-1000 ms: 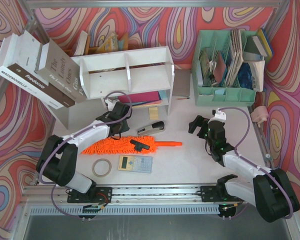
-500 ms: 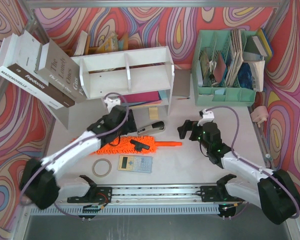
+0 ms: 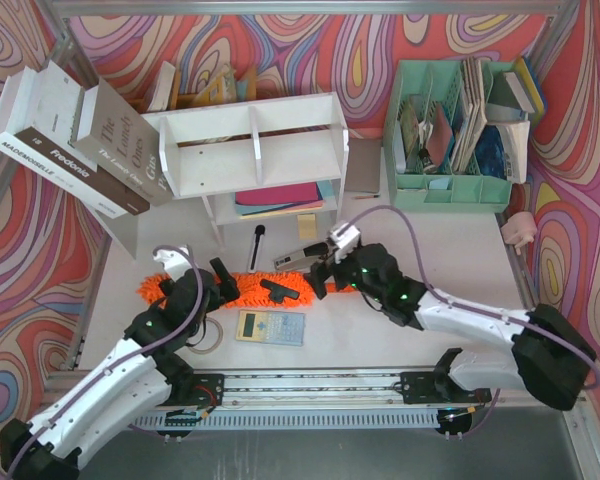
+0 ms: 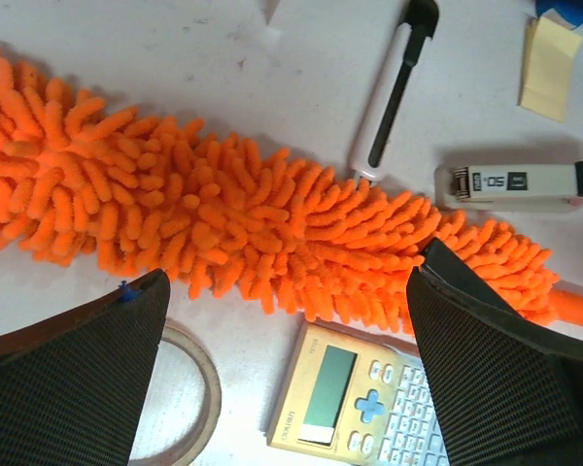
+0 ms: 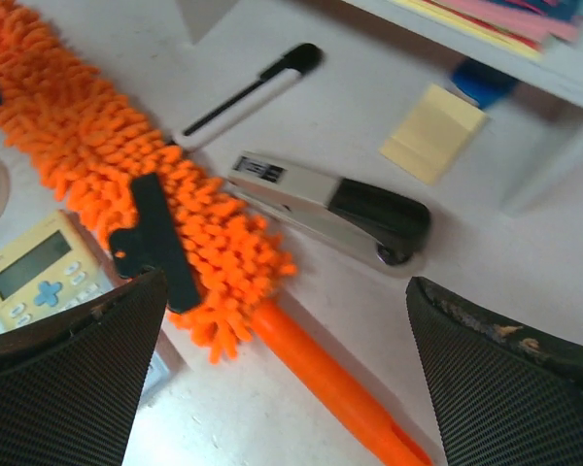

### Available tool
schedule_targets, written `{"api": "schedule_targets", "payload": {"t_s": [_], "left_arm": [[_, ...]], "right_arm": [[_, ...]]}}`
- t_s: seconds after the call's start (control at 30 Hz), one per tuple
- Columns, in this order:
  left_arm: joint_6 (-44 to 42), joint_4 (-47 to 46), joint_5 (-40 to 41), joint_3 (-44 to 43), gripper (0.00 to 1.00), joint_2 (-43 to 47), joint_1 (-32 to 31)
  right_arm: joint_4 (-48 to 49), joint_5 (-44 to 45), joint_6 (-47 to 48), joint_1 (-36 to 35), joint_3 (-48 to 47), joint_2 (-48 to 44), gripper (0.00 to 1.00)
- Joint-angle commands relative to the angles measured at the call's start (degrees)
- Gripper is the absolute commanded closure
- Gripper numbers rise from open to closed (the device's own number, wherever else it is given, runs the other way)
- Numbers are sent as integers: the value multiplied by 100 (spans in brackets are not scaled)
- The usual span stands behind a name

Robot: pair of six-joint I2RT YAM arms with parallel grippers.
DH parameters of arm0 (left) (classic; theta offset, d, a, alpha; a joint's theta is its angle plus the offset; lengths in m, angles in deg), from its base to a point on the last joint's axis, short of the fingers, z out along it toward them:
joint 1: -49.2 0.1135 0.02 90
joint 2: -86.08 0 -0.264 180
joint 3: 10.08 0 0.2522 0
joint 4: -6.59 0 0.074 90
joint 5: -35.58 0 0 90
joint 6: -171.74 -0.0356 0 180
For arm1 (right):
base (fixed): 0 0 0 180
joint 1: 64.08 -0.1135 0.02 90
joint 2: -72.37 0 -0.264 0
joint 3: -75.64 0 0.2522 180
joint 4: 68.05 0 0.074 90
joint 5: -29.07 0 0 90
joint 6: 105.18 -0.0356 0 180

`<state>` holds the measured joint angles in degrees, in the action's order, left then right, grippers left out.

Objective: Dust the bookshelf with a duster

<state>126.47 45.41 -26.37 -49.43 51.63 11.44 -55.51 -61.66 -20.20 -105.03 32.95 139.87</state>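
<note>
White table | duster lying flat | left gripper released | right gripper released

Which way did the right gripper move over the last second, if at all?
Yes. The right gripper swung left, from well right of the stapler to just beside it, and now hangs open over the handle of the duster.

The orange duster sprawls across the white surface from 9 to 3 o'clock. A pen lies at 1, a stapler at 3, a calculator at 6 and a tape ring at 7. The gripper is spread wide.
</note>
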Motion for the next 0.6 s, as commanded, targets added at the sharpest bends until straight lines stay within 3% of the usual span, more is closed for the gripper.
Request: {"api": "schedule_targets", "payload": {"t_s": [0.0,0.17,0.4,0.57], "left_arm": [[72,157,148,63,1,-58,44],[-394,63,-12,-219,2,-507,226],[-808,-463,-537,-229,2,-759,999],[-1195,-1069,-741,-25,1,-747,1174]], "right_arm": [[-614,-66,731,-530,-755,678,1],[-900,65,1037,-1026,-1439,1468,2],[-1426,27,1272,-1274,-2250,2286,6],[-1819,10,1348,-1370,-2713,2759,14]]}}
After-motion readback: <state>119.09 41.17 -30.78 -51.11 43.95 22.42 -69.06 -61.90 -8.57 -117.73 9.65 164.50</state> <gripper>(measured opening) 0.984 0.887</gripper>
